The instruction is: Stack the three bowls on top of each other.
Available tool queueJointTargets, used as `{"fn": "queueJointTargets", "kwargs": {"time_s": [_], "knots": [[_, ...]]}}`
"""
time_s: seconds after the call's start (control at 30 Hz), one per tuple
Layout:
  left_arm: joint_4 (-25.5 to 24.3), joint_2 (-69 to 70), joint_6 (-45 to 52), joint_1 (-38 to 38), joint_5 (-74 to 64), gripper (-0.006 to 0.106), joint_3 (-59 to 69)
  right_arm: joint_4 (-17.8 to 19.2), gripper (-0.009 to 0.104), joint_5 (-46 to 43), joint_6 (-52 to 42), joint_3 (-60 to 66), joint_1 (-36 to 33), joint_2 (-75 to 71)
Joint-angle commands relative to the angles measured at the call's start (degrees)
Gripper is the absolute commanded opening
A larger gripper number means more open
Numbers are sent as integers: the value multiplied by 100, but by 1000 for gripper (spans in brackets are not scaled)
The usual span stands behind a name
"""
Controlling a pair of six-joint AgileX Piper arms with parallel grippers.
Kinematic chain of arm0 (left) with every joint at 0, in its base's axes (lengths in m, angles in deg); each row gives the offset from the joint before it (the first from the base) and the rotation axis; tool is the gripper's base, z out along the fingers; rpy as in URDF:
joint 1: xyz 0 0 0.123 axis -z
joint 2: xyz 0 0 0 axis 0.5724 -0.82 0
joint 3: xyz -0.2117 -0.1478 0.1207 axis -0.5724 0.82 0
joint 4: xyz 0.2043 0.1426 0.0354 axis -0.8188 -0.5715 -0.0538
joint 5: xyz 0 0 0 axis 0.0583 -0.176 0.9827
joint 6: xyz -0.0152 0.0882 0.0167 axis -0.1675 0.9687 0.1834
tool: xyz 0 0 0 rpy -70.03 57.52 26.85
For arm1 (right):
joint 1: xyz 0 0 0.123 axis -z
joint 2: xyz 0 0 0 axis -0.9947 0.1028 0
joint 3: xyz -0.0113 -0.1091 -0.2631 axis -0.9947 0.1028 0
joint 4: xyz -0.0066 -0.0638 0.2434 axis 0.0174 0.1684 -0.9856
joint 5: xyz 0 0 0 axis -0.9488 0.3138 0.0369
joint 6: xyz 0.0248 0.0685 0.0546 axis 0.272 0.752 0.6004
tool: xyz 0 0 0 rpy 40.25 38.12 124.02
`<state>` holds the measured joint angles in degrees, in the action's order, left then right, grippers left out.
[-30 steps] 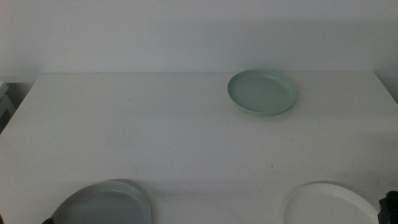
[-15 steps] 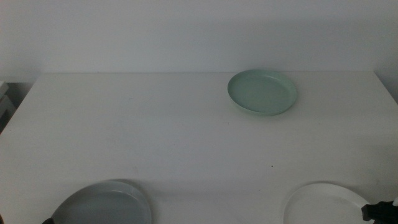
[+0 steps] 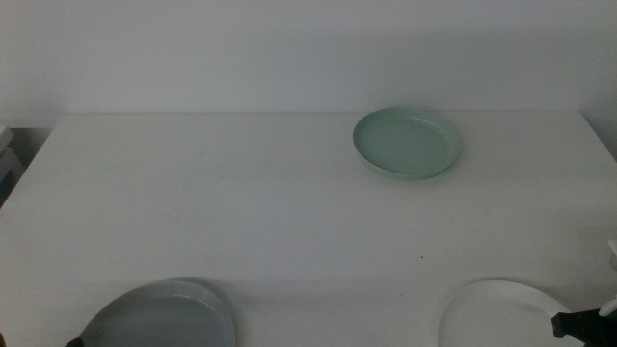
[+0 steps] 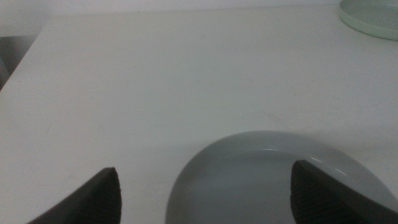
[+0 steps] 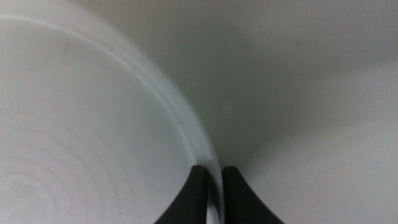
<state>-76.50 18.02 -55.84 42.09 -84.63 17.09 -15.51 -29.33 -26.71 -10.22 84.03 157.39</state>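
The right pincer [image 5: 213,186] pinches the rim of the white bowl [image 5: 81,130], one jaw inside the rim and one outside. In the middle view this bowl [image 3: 501,313] sits at the near right edge of the tabletop [image 3: 241,202]. The left pincer [image 4: 205,193] is spread wide, low over the grey bowl [image 4: 273,180] at the near left. The green bowl [image 3: 406,142] sits far back on the right, well apart from both.

Middle view looks down over the table [image 3: 241,193]; wrist views sit close above it.
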Motion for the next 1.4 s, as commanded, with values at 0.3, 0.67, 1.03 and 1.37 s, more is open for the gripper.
{"fn": "queueJointTargets", "kwargs": {"time_s": [0.3,0.67,1.03,1.37], "knots": [[9,85,-24,6,430,90,32,-728,0,675,251,-1105,-540,-803],[9,85,-24,6,430,90,32,-1200,0,421,251,-2418,-1936,571],[9,85,-24,6,430,90,32,-1330,0,136,251,-3204,-2596,1870],[9,85,-24,6,430,90,32,-1107,13,-72,245,-3204,-2602,1978]]}}
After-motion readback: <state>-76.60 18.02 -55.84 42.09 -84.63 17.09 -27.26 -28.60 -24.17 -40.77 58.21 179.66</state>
